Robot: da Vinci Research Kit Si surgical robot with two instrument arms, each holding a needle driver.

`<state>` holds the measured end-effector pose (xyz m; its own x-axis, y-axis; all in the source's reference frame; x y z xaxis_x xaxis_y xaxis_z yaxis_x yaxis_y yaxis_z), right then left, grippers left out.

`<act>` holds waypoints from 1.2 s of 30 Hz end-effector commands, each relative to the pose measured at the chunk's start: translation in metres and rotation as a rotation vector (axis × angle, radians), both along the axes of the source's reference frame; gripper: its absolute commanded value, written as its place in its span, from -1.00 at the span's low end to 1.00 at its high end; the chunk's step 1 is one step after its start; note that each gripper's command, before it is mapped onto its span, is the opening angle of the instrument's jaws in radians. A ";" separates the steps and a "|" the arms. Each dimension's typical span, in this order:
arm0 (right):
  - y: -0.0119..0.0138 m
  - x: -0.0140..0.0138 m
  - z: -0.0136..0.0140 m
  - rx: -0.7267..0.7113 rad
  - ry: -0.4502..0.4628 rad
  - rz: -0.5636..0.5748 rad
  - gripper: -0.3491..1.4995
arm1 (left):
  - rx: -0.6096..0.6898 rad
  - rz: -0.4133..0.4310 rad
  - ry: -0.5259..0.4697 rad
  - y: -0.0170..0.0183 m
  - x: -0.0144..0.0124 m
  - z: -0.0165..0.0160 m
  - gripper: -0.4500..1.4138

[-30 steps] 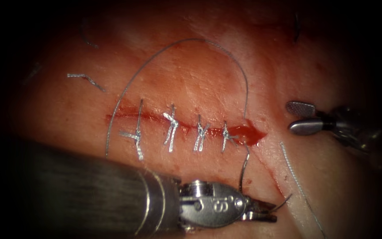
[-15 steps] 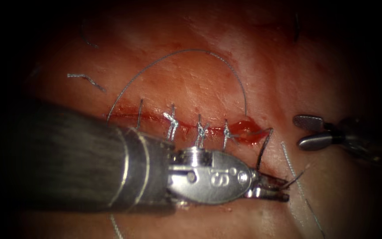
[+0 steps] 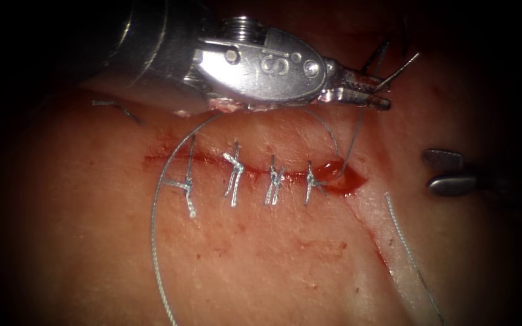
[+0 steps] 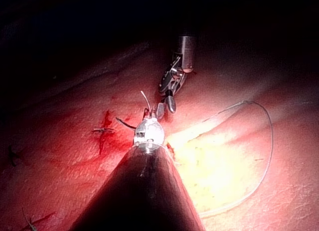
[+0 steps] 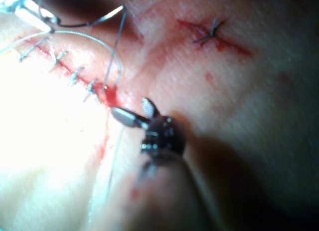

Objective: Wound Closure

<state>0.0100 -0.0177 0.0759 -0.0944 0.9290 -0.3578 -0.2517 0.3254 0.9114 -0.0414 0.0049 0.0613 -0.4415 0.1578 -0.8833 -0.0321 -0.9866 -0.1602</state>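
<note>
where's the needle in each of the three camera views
Endoscope view: needle above the cut's right end, clear of the tissue, held by the left gripper.
Left wrist view: needle at that gripper.
Right wrist view: needle.
Shared landmark: red fluid at the cut's end.

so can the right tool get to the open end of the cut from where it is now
Probably yes. The right tool sits with open, empty jaws just right of the cut's open end; only bare tissue lies between. The left tool holds the needle above.
</note>
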 end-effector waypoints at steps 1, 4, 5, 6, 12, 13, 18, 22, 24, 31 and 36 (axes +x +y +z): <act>0.0000 0.0011 0.0001 0.021 0.021 0.001 0.45 | -0.006 -0.006 -0.003 0.0002 -0.0005 0.0002 -1.00; 0.0004 0.0013 -0.0003 0.045 0.042 -0.024 0.38 | -0.019 -0.011 -0.004 0.0004 -0.0004 -0.0002 -1.00; 0.0005 0.0013 -0.0004 0.058 0.051 -0.029 0.34 | -0.023 -0.013 -0.005 0.0005 -0.0003 -0.0003 -1.00; 0.0006 0.0014 -0.0005 0.071 0.061 -0.038 0.31 | -0.022 -0.015 -0.003 0.0006 -0.0003 -0.0004 -1.00; 0.0013 0.0012 -0.0013 0.099 0.107 -0.024 0.13 | -0.040 -0.012 -0.013 -0.0018 -0.0003 0.0000 -1.00; 0.0013 0.0012 -0.0014 0.111 0.108 -0.020 0.13 | -0.042 -0.009 -0.014 -0.0024 -0.0004 0.0002 -1.00; 0.0008 0.0016 -0.0016 0.197 0.151 0.006 0.27 | -0.077 0.036 -0.033 -0.0069 -0.0005 0.0019 -1.00; 0.0008 0.0023 -0.0016 0.218 0.157 0.019 0.31 | -0.114 0.063 -0.047 -0.0098 -0.0004 0.0036 -1.00; 0.0007 0.0029 -0.0015 0.236 0.171 0.034 0.31 | -0.144 0.077 -0.067 -0.0109 -0.0004 0.0042 -1.00; -0.0010 0.0062 0.0000 0.306 0.205 0.032 0.29 | -0.205 0.087 -0.096 -0.0126 0.0002 0.0048 -1.00; -0.0018 0.0075 0.0002 0.312 0.208 0.026 0.29 | -0.217 0.088 -0.101 -0.0126 0.0001 0.0047 -1.00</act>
